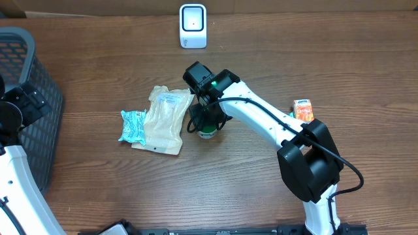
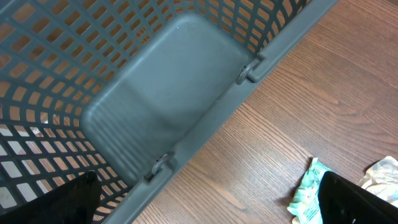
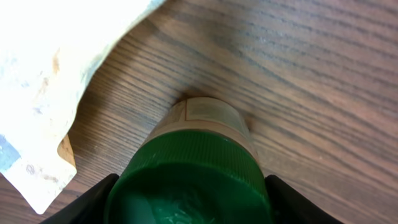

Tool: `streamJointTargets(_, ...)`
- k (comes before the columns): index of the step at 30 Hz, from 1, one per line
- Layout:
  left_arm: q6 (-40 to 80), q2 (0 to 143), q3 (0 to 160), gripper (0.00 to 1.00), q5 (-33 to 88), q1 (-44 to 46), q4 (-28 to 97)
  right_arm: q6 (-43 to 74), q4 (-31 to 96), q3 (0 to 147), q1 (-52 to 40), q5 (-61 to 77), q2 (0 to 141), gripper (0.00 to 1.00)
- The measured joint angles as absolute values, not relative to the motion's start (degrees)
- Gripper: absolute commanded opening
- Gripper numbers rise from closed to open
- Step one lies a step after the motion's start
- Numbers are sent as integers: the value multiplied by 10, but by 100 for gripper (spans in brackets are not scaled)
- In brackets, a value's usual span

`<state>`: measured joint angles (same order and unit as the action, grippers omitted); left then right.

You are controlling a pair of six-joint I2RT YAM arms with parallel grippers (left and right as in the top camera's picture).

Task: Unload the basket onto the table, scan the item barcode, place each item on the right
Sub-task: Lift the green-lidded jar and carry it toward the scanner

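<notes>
1. Bottle (image 1: 207,133), green cap. It stands upright near mid-table, long axis vertical, cap uppermost. The beige pouch (image 1: 163,121) lies at its 9 o'clock, near but apart. No barcode shows in any view.
2. Right gripper (image 3: 198,202). It points straight down over the bottle. Its fingers (image 3: 93,202) flank the cap at 9 and 3 o'clock in the wrist view, with the cap centred between them. Whether the pads press the cap or stand just off it cannot be told.
3. Left gripper (image 2: 205,208). The jaws are spread wide with nothing between them. It hangs by the rim of the basket (image 2: 205,130) at the table's 9 o'clock side, well apart from the bottle. The right arm is by far the nearer.
4. Scanner (image 1: 192,26). It sits at the bottle's 12 o'clock by the far edge, well apart.
5. Judgement: the coming move turns on the vertical line-up of cap and fingers. A firm clasp comes first, then a carry toward 12 o'clock, likely tilting the label to the scanner.
</notes>
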<state>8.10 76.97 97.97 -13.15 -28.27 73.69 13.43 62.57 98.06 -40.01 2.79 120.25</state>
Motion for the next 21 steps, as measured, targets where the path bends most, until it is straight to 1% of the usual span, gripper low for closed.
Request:
streamJointTargets(3, 81, 769, 980, 99, -131, -283, 737, 133, 626, 981, -400, 26, 1202, 48)
streamJointTargets(8, 81, 770, 980, 100, -131, -283, 737, 133, 641, 983, -400, 34, 1200, 48)
streamJointTargets(12, 81, 771, 980, 100, -131, -283, 737, 130, 652, 983, -394, 72, 1189, 48)
streamJointTargets(16, 81, 771, 980, 99, -131, -283, 737, 121, 649, 983, -370, 138, 1137, 47)
streamJointTargets(18, 81, 771, 980, 100, -131, -283, 737, 111, 646, 985, -343, 185, 1098, 47)
streamJointTargets(21, 81, 771, 980, 100, -131, -283, 737, 79, 644, 995, -274, 293, 1035, 47)
